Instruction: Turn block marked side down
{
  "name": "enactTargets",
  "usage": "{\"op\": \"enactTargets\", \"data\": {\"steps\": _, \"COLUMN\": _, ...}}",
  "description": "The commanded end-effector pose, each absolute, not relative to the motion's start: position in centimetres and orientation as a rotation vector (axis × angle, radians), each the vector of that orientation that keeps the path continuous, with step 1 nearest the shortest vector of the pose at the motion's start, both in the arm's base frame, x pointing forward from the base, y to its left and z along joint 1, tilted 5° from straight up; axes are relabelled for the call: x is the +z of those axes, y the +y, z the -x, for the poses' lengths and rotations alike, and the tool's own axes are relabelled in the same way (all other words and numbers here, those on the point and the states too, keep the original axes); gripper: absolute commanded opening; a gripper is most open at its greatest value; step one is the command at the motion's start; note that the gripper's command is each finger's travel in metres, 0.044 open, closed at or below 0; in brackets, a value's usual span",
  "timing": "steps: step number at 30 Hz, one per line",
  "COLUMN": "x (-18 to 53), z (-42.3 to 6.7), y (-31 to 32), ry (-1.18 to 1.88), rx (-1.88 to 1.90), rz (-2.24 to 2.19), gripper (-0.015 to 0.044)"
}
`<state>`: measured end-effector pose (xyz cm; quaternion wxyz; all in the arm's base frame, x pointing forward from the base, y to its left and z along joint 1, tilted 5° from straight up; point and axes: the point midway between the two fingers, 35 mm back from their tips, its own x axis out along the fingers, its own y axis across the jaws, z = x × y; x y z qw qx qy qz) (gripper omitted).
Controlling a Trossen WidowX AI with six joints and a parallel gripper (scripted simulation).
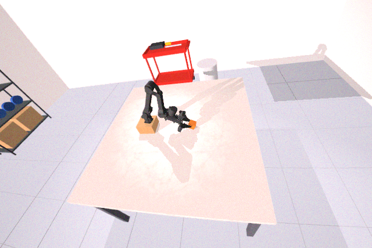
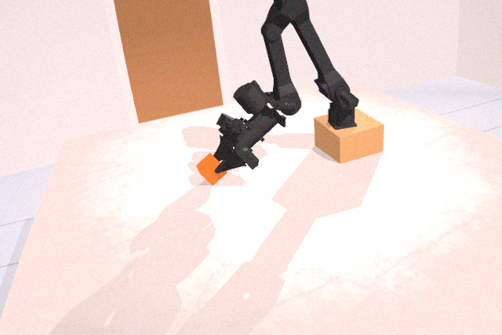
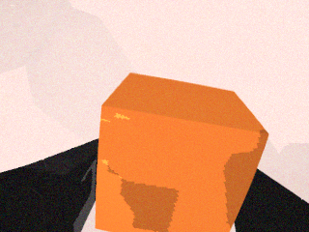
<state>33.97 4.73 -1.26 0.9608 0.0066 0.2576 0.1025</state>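
An orange block [image 1: 193,124] [image 2: 207,168] [image 3: 203,150] is held tilted, with one edge pointing down, at or just above the table [image 1: 228,191] [image 2: 405,242]. I cannot tell whether that edge touches the table. My gripper [image 1: 190,123] [image 2: 216,164] [image 3: 173,160] is shut on the block, one finger on each side, and leans forward and down at a slant. In the wrist view the block's near face is orange with darker shadow patches. No clear mark can be told on the faces that show; the underside is hidden.
The arm stands on a wooden base block [image 1: 147,126] [image 2: 361,143] on the table. Beyond the table's far edge stand a red cart [image 1: 174,76] and a white bin [image 1: 207,69]. A shelf with blue round items [image 1: 16,99] is at the far left.
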Motion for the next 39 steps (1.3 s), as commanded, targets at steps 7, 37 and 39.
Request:
{"op": "enactTargets", "data": {"steps": 7, "x": -0.79, "z": -32.94, "y": 4.69, "ry": 0.459, "rx": 0.21, "rz": -0.026, "gripper": 0.0}}
{"op": "enactTargets", "data": {"steps": 37, "x": -0.79, "z": -32.94, "y": 4.69, "ry": 0.459, "rx": 0.21, "rz": -0.026, "gripper": 0.044}}
{"op": "enactTargets", "data": {"steps": 39, "x": -0.79, "z": -32.94, "y": 4.69, "ry": 0.459, "rx": 0.21, "rz": -0.026, "gripper": 0.044}}
